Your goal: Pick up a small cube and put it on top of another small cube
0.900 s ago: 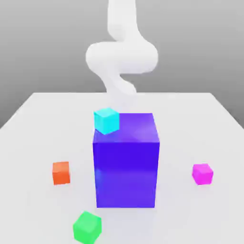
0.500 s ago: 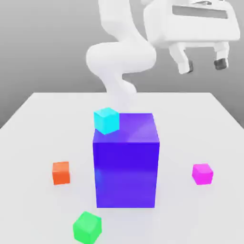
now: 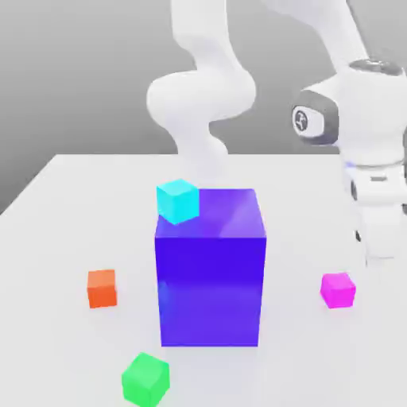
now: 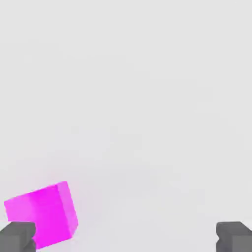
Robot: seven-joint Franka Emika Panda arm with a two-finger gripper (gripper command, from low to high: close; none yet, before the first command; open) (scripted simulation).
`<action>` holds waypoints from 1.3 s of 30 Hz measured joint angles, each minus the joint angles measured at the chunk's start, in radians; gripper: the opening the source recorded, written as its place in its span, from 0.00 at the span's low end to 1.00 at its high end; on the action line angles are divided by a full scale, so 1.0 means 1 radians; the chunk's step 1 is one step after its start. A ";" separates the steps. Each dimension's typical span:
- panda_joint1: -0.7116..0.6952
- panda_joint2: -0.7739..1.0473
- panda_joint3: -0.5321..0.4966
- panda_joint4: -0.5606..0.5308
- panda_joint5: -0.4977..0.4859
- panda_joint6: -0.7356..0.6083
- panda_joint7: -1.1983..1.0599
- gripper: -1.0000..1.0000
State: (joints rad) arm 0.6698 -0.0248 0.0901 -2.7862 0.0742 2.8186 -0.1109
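Observation:
The small magenta cube (image 3: 338,289) lies on the white table toward the exterior view's right. The small green cube (image 3: 145,378) sits near the front edge, toward the left. My arm's white hand (image 3: 380,230) hangs low just behind and to the right of the magenta cube. In the hand view my gripper (image 4: 125,237) is open, its dark fingertips (image 4: 17,237) far apart with nothing between them. The magenta cube (image 4: 42,214) lies right beside one fingertip, off the middle of the gap.
A big blue-purple block (image 3: 210,270) stands mid-table between the two small cubes, with a cyan cube (image 3: 177,200) on its top back left corner. An orange-red cube (image 3: 102,288) lies left of the block. The white table (image 3: 302,358) stretches bare around the magenta cube.
The hand has swung from high above the table down to the right side, and now hangs low by the magenta cube. No cube has moved.

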 joint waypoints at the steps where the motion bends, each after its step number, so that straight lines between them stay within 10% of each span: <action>1: 0.016 0.025 0.003 -0.017 -0.033 0.018 -0.006 0.50; 9: 0.073 0.281 -0.065 0.002 -0.159 0.223 0.041 0.50; 10: 0.077 0.309 -0.070 0.007 -0.160 0.246 0.043 0.00; 25: 0.048 0.085 -0.038 -0.032 -0.100 0.059 0.014 0.00; 39: -0.356 0.221 -0.325 0.378 -0.122 -0.142 -0.313 0.00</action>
State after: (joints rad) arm 0.3142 0.1959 -0.2348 -2.4085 -0.0475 2.6765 -0.4241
